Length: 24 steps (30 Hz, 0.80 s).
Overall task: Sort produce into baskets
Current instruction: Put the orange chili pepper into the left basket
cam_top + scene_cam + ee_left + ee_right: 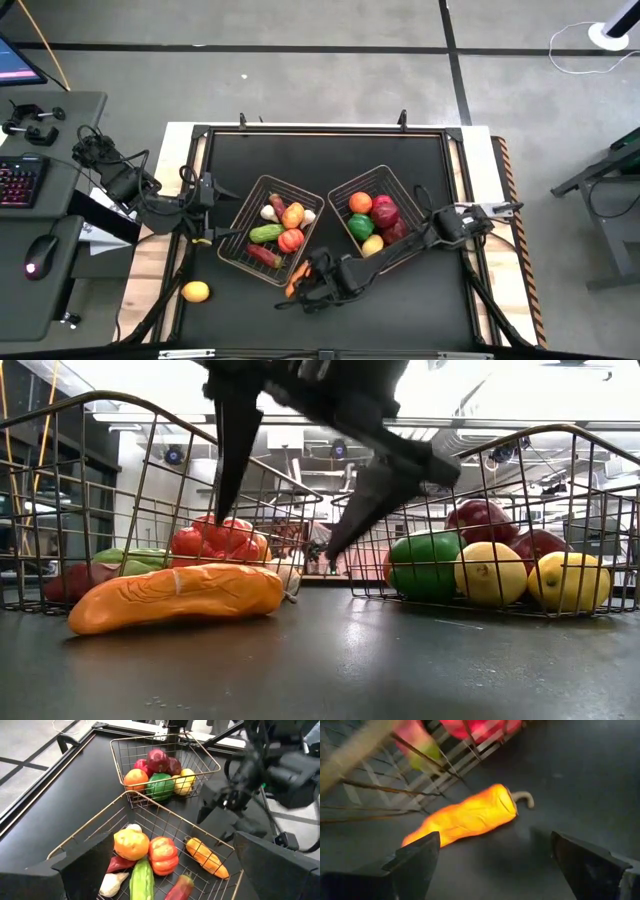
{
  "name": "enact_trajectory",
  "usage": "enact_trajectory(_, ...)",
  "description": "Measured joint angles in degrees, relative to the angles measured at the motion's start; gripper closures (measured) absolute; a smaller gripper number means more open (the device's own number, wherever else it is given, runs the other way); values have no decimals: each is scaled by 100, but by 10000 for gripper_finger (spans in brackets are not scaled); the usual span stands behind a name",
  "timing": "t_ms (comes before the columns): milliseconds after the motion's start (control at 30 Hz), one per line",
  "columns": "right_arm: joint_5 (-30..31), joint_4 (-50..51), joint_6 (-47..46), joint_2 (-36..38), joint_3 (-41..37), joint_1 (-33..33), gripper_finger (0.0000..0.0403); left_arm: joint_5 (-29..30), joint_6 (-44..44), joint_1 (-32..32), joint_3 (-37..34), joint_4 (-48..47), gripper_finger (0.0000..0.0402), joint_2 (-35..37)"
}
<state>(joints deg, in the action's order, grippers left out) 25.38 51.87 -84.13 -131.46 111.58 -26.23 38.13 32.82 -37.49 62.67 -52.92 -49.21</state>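
An orange pepper lies on its side on the black mat, just outside the near corner of the left basket; it also shows in the high view and the right wrist view. My right gripper is open above it, one finger on each side, touching nothing; it also shows in the high view. The left basket holds several vegetables. The right basket holds several fruits. My left gripper is open and empty at the left basket's left side.
An orange-yellow fruit lies on the black mat at the near left, close to the mat's left edge. The two baskets stand close together mid-table. Bare black mat lies on the far side and at the near right. A desk with a keyboard stands at left.
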Motion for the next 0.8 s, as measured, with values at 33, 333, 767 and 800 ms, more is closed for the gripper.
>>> enact_trajectory(33,-30,-5,-55,-60,-1,13,29,1,4,2,0,6,3,0)
enact_trajectory(333,-247,-170,-439,-236,-1,206,29,0,107,0,0,4,3,-2)
enact_trajectory(767,-437,-373,-735,-346,-1,375,29,-2,151,2,0,4,3,0)
enact_trajectory(800,-438,-371,-736,-346,-1,375,29,-2,151,0,-1,4,3,0)
